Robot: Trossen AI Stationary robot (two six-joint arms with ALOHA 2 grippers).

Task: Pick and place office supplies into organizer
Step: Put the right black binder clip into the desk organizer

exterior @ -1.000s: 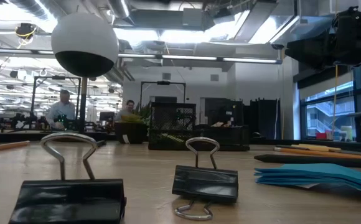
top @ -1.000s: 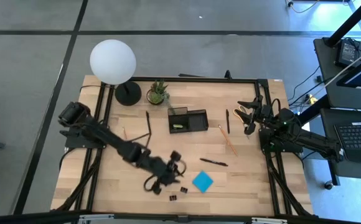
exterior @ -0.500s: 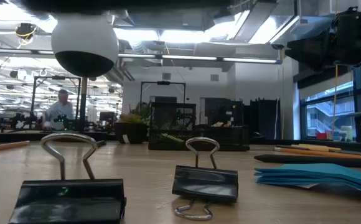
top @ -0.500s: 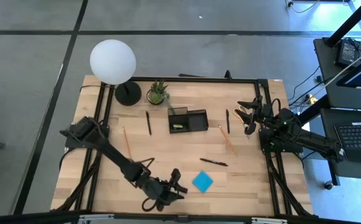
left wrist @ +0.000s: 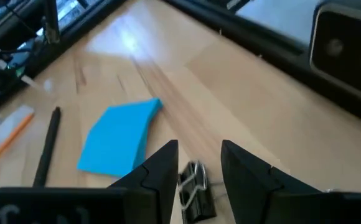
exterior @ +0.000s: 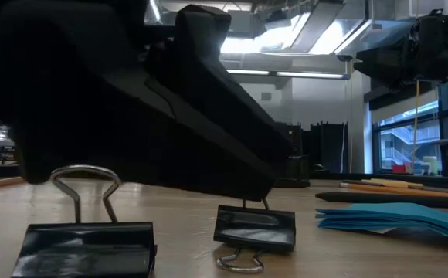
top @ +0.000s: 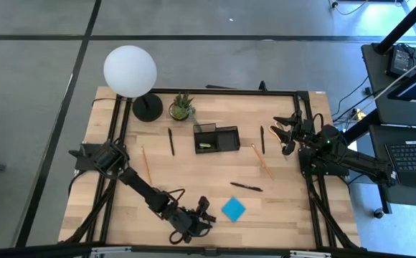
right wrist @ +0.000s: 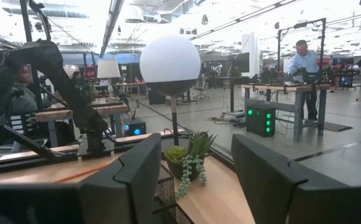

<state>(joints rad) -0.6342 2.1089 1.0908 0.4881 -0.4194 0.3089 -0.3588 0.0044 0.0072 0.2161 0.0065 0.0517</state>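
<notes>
Left end effector lower, astride clip.

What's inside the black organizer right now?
In the high view, the organizer holds one small yellowish item in its larger compartment. The smaller mesh compartment is dark; its contents cannot be made out.

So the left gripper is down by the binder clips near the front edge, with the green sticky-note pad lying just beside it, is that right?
Almost. The sticky-note pad is blue, not green; the left wrist view and the high view both show it. The rest holds: the left gripper is low at the front edge of the table with open fingers, a binder clip lying between them, and the pad lies just beside it.
</notes>
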